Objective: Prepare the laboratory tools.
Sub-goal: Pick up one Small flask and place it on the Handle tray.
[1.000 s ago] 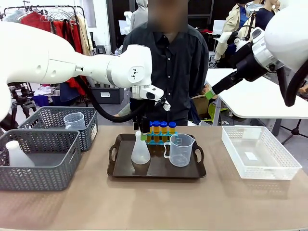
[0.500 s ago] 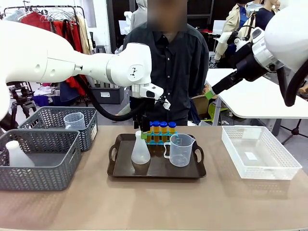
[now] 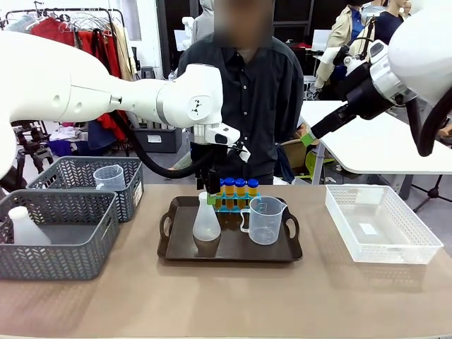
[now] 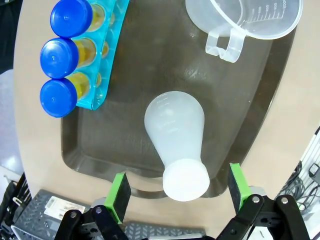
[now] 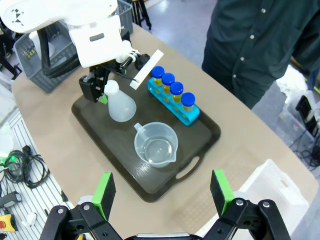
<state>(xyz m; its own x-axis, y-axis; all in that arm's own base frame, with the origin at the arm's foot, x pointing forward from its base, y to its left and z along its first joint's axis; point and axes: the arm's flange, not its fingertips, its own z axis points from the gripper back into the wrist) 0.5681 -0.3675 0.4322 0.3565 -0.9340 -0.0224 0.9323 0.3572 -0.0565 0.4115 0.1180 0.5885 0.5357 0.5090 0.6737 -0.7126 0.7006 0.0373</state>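
Note:
A dark brown tray (image 3: 229,252) holds the laboratory tools. The translucent white conical flask (image 3: 206,224) stands at its left, the clear handled beaker (image 3: 265,220) at its right, and blue-capped amber tubes (image 3: 236,186) sit in a small blue rack (image 3: 230,206) behind them. My left gripper (image 3: 209,191) hangs just over the flask's neck. In the left wrist view it (image 4: 178,190) is open, with a green pad on each side of the flask (image 4: 175,135) and not touching it. My right gripper (image 5: 163,192) is open high above the tray (image 5: 150,186), holding nothing.
Two grey mesh baskets (image 3: 60,244) stand at the left, one holding a second beaker (image 3: 109,176), the other a white flask (image 3: 25,227). A white mesh basket (image 3: 381,224) sits at the right. A person in a dark shirt (image 3: 247,92) stands at the far side.

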